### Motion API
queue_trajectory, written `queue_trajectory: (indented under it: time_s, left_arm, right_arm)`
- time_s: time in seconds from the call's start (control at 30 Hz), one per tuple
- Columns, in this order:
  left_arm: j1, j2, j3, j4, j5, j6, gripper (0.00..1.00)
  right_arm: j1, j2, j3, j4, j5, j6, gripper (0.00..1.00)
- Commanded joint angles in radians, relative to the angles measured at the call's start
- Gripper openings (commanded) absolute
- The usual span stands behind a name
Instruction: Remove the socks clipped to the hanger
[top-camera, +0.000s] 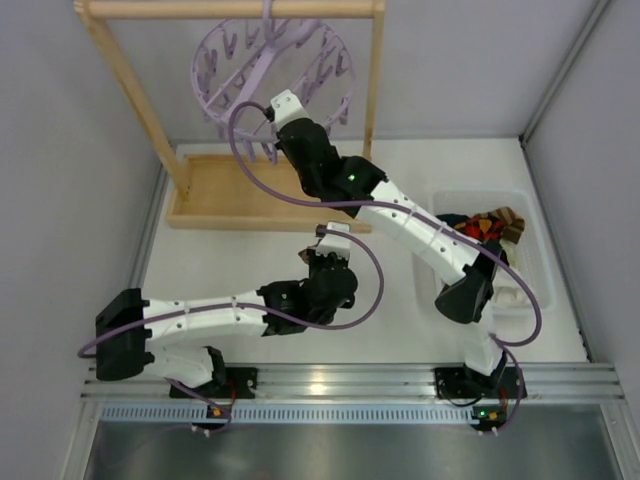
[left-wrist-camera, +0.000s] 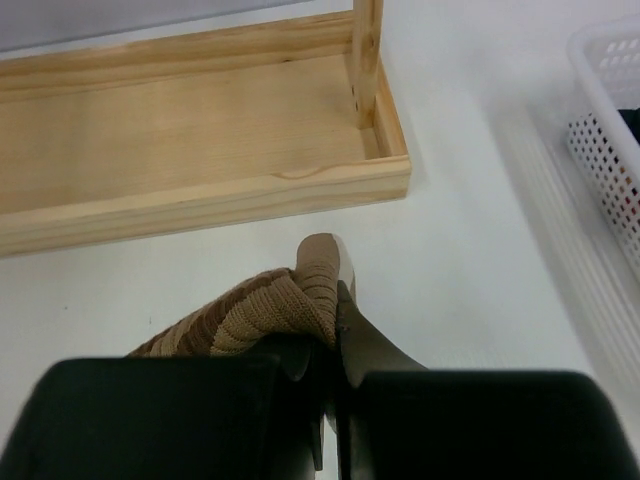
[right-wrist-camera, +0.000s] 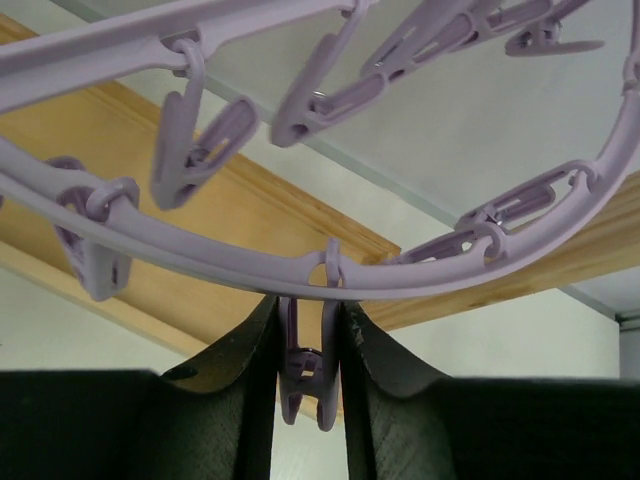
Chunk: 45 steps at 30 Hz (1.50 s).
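The lilac hanger (top-camera: 270, 60) hangs by its hook from the wooden rack's top bar. My right gripper (top-camera: 272, 128) is up at the ring's near rim, shut on one dangling clip peg (right-wrist-camera: 308, 370) just under the ring (right-wrist-camera: 200, 255). The pegs in view hold no sock. My left gripper (top-camera: 325, 262) is well above the table in front of the rack base, shut on a brown-and-cream striped sock (left-wrist-camera: 260, 310) that drapes off to the left of its fingers (left-wrist-camera: 370, 340). Argyle and brown socks (top-camera: 487, 225) lie in the white basket.
The wooden rack's base tray (top-camera: 230, 195) stands behind my left gripper and shows in the left wrist view (left-wrist-camera: 180, 130). The white perforated basket (top-camera: 532, 275) sits at the right, its wall in the left wrist view (left-wrist-camera: 605, 150). Grey walls close in both sides.
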<state>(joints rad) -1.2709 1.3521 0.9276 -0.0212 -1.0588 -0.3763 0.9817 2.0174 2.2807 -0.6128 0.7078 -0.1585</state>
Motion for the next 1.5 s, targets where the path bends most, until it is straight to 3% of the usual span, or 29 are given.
queue_trajectory:
  time_s: [0.0, 0.13, 0.33, 0.43, 0.57, 0.73, 0.83, 0.97, 1.2, 1.43, 1.47]
  left_arm:
    - [-0.013, -0.080, -0.070, 0.026, 0.104, -0.041, 0.00]
    - [-0.024, -0.177, -0.159, 0.026, 0.207, -0.064, 0.00]
    - [-0.024, -0.298, -0.200, 0.026, 0.345, -0.053, 0.00]
    - [-0.024, -0.326, -0.205, 0.026, 0.431, -0.044, 0.00]
    - [-0.024, -0.352, -0.207, 0.026, 0.503, -0.050, 0.00]
    - [-0.025, -0.377, -0.187, 0.026, 0.591, -0.052, 0.00]
    - [-0.024, -0.355, -0.147, 0.026, 0.669, -0.050, 0.00]
    - [-0.024, -0.279, -0.073, 0.032, 0.720, -0.038, 0.00]
    - [-0.015, -0.016, 0.207, 0.037, 0.775, 0.046, 0.00]
    - [0.108, 0.304, 0.542, 0.035, 1.035, 0.103, 0.00]
    - [0.132, 0.374, 0.581, 0.035, 1.136, 0.105, 0.00]
  right_arm:
    - [0.011, -0.008, 0.056, 0.067, -0.065, 0.043, 0.23]
    - [0.015, -0.057, 0.014, 0.051, -0.083, 0.069, 0.42]
    - [0.017, -0.259, -0.216, 0.074, -0.102, 0.123, 0.58]
    - [0.017, -0.373, -0.314, 0.021, -0.162, 0.152, 0.78]
    - [0.015, -0.582, -0.505, -0.031, -0.276, 0.226, 0.88]
    - [0.011, -0.860, -0.757, -0.056, -0.194, 0.286, 0.94]
    - [0.003, -1.119, -0.993, -0.080, -0.069, 0.358, 0.98]
    - [-0.005, -1.307, -1.145, -0.183, 0.077, 0.482, 1.00]
    - [-0.005, -1.488, -1.192, -0.342, 0.209, 0.602, 1.00]
    - [-0.005, -1.569, -1.094, -0.456, 0.358, 0.679, 1.00]
    - [-0.005, -1.595, -1.086, -0.459, 0.361, 0.671, 0.99]
